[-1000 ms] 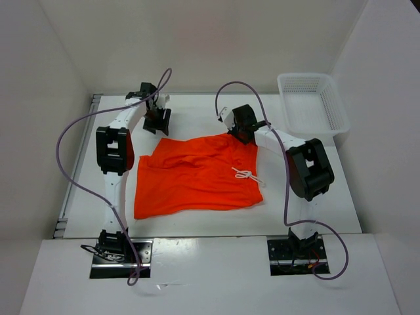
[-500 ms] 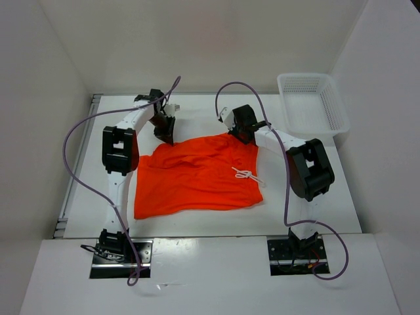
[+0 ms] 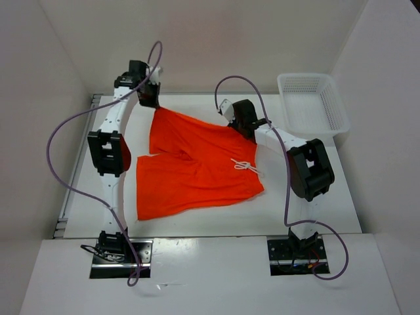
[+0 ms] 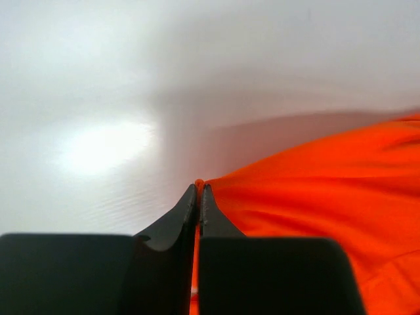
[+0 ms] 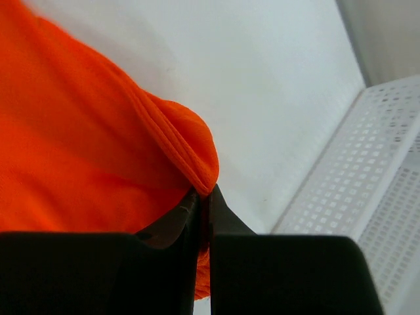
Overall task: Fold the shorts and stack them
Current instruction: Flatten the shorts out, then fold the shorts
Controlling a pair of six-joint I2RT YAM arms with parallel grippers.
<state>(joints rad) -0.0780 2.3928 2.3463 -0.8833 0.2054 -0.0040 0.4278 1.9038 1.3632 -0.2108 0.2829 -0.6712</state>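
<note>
Shows orange shorts [image 3: 197, 170] spread on the table [image 3: 308, 190], far edge stretched left to right between the arms. Has left gripper [image 4: 199, 195] clamped shut on a far leg corner, right gripper [image 5: 205, 197] clamped on the waistband corner, remaining cloth lying nearer than both.

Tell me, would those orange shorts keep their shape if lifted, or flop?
Probably flop: the shorts wrinkle and crease between the two pinched spots. Likely light: the left fingers hold a leg by one thin edge.
</note>
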